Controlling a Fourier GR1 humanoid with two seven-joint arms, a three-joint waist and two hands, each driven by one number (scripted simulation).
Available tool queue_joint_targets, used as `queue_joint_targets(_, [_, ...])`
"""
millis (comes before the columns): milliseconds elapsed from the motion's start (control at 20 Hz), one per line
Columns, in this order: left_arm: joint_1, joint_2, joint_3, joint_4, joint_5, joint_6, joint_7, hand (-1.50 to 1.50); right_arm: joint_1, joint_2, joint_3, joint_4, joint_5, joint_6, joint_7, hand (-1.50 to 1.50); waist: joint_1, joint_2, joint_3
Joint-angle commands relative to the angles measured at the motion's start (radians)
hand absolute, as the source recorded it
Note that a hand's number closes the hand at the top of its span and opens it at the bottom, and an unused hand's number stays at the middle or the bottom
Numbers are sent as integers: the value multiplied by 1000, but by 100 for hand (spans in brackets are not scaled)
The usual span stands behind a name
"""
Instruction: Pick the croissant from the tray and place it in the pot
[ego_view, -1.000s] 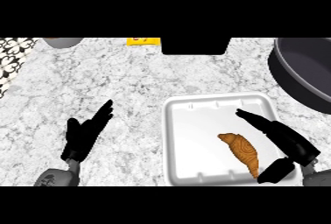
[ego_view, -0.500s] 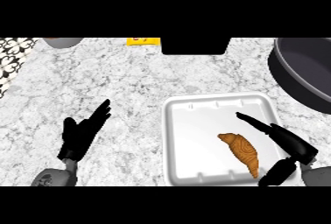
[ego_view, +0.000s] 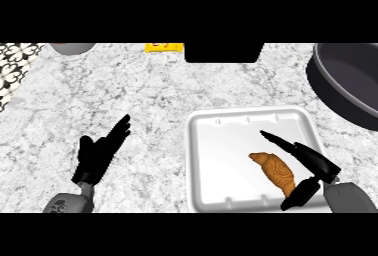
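One croissant (ego_view: 276, 173) lies in the white tray (ego_view: 221, 150), toward its right side. The right robot hand (ego_view: 310, 167) hangs over it, fingers straight and thumb spread apart, holding nothing; the grasp is not yet made. It likely needs to lower and close around the pastry, then lift clear of the tray's rim toward the pot (ego_view: 347, 85) at upper right. The left robot hand (ego_view: 100, 155) hovers open above the marble worktop (ego_view: 148, 90), well aside.
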Motion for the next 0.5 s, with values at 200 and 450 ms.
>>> queue_joint_targets(200, [-48, -3, 33, -5, 9, -10, 52, 0, -29, 35, 103, 141, 227, -176, -240, 150, 1, 2, 2])
queue_joint_targets(450, [23, -4, 13, -22, -18, -25, 2, 0, -97, 59, 17, 340, 145, -87, -306, 150, 9, 3, 2])
